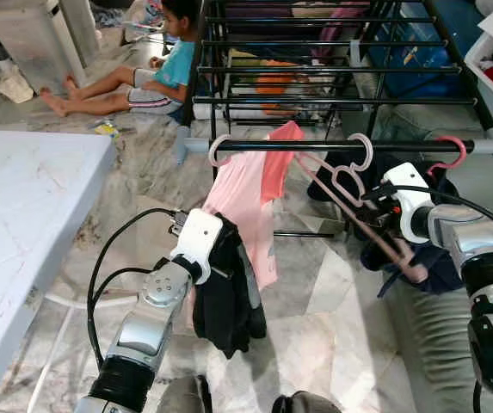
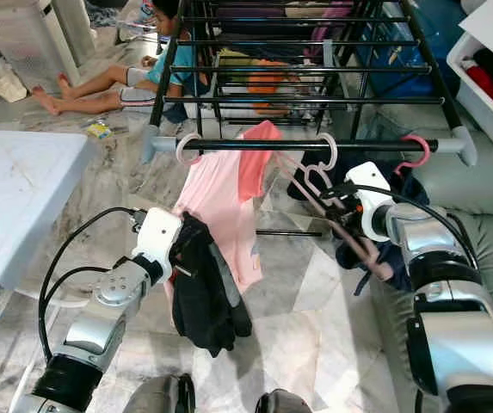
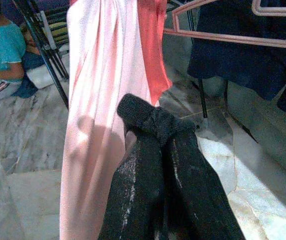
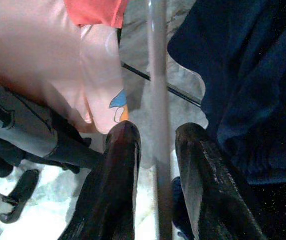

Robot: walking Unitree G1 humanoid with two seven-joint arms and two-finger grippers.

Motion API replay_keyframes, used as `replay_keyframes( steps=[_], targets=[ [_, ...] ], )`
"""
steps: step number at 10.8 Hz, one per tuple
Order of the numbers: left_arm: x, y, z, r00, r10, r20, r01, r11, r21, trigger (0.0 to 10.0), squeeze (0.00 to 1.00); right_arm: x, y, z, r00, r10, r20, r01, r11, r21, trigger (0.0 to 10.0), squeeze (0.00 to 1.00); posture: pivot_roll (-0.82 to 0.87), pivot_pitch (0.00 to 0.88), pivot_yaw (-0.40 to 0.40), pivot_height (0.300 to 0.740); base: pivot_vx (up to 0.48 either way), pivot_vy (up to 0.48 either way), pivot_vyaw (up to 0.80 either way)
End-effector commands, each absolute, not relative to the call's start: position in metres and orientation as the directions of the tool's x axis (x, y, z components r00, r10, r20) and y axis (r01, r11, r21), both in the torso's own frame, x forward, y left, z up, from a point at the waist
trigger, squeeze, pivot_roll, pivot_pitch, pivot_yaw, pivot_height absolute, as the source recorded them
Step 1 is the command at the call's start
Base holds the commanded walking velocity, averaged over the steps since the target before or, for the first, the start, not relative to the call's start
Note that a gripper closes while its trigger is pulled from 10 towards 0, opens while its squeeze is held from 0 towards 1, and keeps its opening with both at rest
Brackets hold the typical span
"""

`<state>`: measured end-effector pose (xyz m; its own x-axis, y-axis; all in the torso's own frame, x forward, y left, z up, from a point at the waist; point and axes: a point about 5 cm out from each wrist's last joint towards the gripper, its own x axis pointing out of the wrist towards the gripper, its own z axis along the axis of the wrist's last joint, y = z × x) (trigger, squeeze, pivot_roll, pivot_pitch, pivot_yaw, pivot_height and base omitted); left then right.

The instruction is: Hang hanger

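A pale pink hanger [image 1: 349, 185] has its hook over the black front rail [image 1: 315, 146] of the drying rack and slants down to the right. My right gripper [image 1: 375, 202] is open around one of its bars, which runs between the two fingers [image 4: 123, 150] in the right wrist view. My left gripper [image 3: 155, 120] is lower left of the rail, shut on a black garment [image 1: 229, 301] that dangles from it. Beside it, a pink and red shirt [image 1: 246, 198] hangs from another hanger on the rail.
A navy garment [image 1: 435, 258] hangs from a third hook at the rail's right end. A white table [image 1: 22, 198] stands on the left, a grey sofa [image 1: 452, 344] on the right. A person [image 1: 156, 69] sits on the marble floor behind the rack.
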<state>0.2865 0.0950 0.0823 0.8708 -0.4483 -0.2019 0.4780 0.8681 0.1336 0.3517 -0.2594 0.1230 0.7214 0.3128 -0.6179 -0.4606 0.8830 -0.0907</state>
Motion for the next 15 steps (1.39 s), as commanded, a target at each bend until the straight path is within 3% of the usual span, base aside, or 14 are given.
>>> replay_keyframes(
  steps=[1,3,4,5,6,7,8,15],
  targets=[
    [0.288,0.0931,0.0864,0.87,-0.455,-0.192,0.484,0.862,0.149,10.0,0.0,0.3551,-0.2615,0.1302,0.731,0.302,-0.611,-0.455,0.884,-0.107,10.0,0.98,-0.04,0.072,0.006,0.74,0.0,0.0,0.0],
    [0.2874,0.0928,0.0861,0.868,-0.456,-0.196,0.485,0.861,0.149,10.0,0.0,0.3531,-0.2619,0.1255,0.717,0.299,-0.63,-0.461,0.881,-0.106,10.0,1.0,-0.04,0.075,0.005,0.74,0.0,0.0,0.0],
    [0.2872,0.0928,0.0854,0.867,-0.456,-0.199,0.487,0.861,0.149,10.0,0.0,0.3523,-0.2619,0.1235,0.708,0.308,-0.636,-0.467,0.879,-0.094,10.0,0.67,-0.04,0.077,0.006,0.74,0.0,0.0,0.0],
    [0.2869,0.0926,0.0849,0.865,-0.459,-0.204,0.491,0.858,0.15,10.0,0.0,0.3536,-0.2649,0.1266,0.714,0.301,-0.632,-0.455,0.886,-0.092,10.0,0.0,-0.04,0.077,0.006,0.74,0.0,0.0,0.0],
    [0.2867,0.0926,0.0847,0.862,-0.463,-0.207,0.496,0.855,0.151,10.0,0.0,0.3543,-0.2681,0.1296,0.716,0.292,-0.634,-0.451,0.887,-0.1,10.0,0.0,-0.04,0.078,0.008,0.74,0.0,0.0,0.0],
    [0.2866,0.0925,0.0845,0.861,-0.464,-0.209,0.497,0.854,0.151,10.0,0.0,0.354,-0.2695,0.1301,0.714,0.289,-0.638,-0.446,0.89,-0.097,5.4,0.0,-0.04,0.078,0.008,0.74,0.0,0.0,0.0],
    [0.2864,0.0921,0.0841,0.86,-0.464,-0.212,0.498,0.854,0.151,10.0,0.0,0.3526,-0.2696,0.1277,0.702,0.295,-0.648,-0.457,0.885,-0.092,0.0,0.0,-0.04,0.079,0.005,0.74,0.0,0.0,0.0],
    [0.2852,0.0902,0.082,0.852,-0.473,-0.224,0.51,0.847,0.153,10.0,0.0,0.3546,-0.2677,0.1274,0.697,0.299,-0.652,-0.469,0.878,-0.099,0.0,0.0,-0.04,0.072,0.003,0.74,0.0,0.0,0.0]
  ],
)
